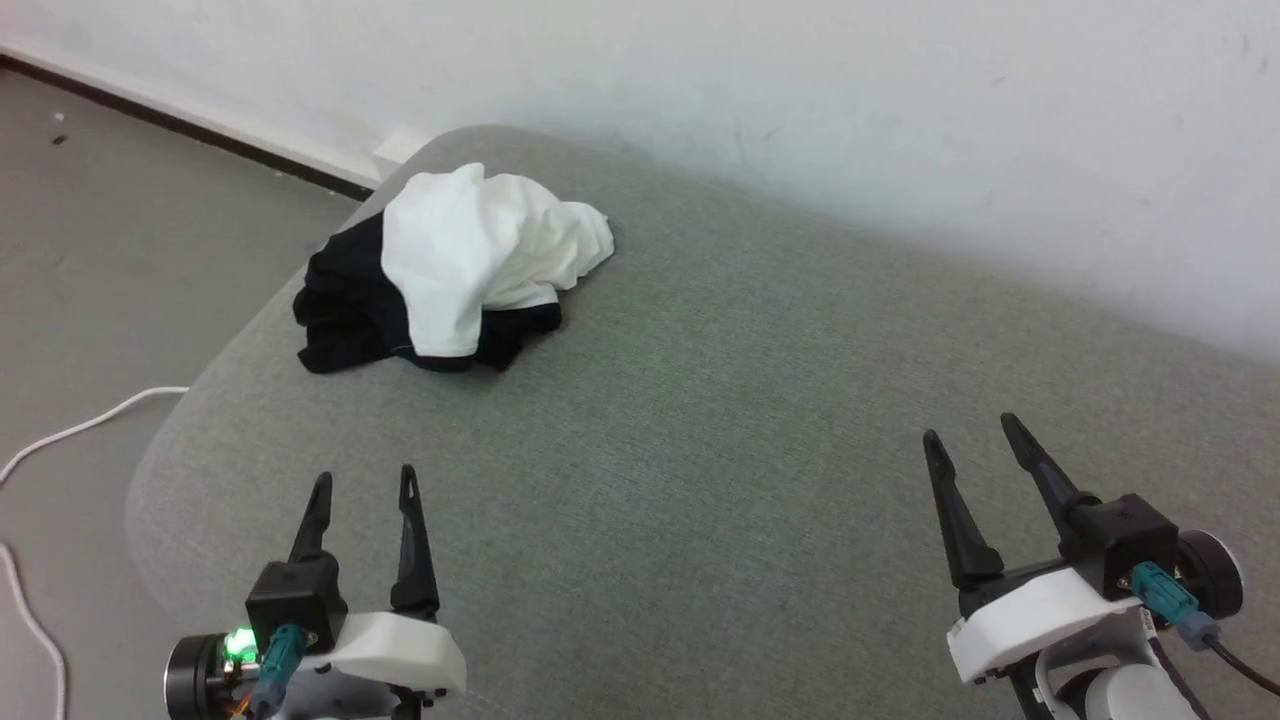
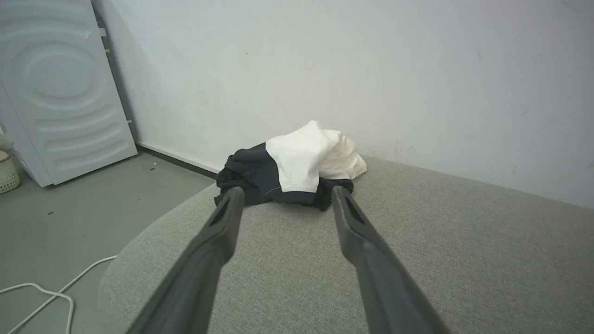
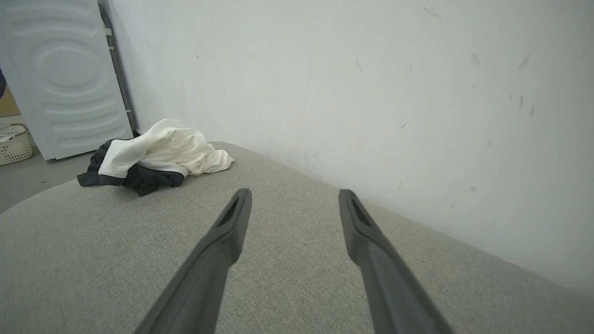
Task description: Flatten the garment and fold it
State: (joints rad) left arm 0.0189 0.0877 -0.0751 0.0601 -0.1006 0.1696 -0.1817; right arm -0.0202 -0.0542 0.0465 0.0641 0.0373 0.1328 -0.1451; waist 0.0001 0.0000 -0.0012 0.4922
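Left gripper (image 1: 365, 485): jaws apart, both dark fingers spread wide, tips pointing forward over the grey upholstered surface (image 1: 720, 470); the grey weave shows in the gap between them. Right gripper (image 1: 975, 430): jaws likewise apart, fingers spread and tilted slightly toward the left, over the same surface. The two grippers are well apart from each other. The garment (image 1: 460, 265) lies as a crumpled heap on the surface, straight ahead of the left jaws and well beyond their tips, not touching them. In the left wrist view the heap sits centred past the two fingertips. From the right jaws it is far ahead and off to their left, much farther than from the left ones. Heap make-up: white body bunched on top, with a hemmed white edge draped toward the left jaws; black sleeve fabric folded beneath it and spilling out on the side away from the right gripper. The heap is near the rounded far corner of the surface, close to the white wall (image 1: 850, 110) beyond both sets of jaws. Outboard of the left jaws, a white cable (image 1: 75, 430) trails on the grey floor (image 1: 110, 250). Farther ahead on that side, a white appliance with an embossed side and a pale basket (image 3: 14, 144).
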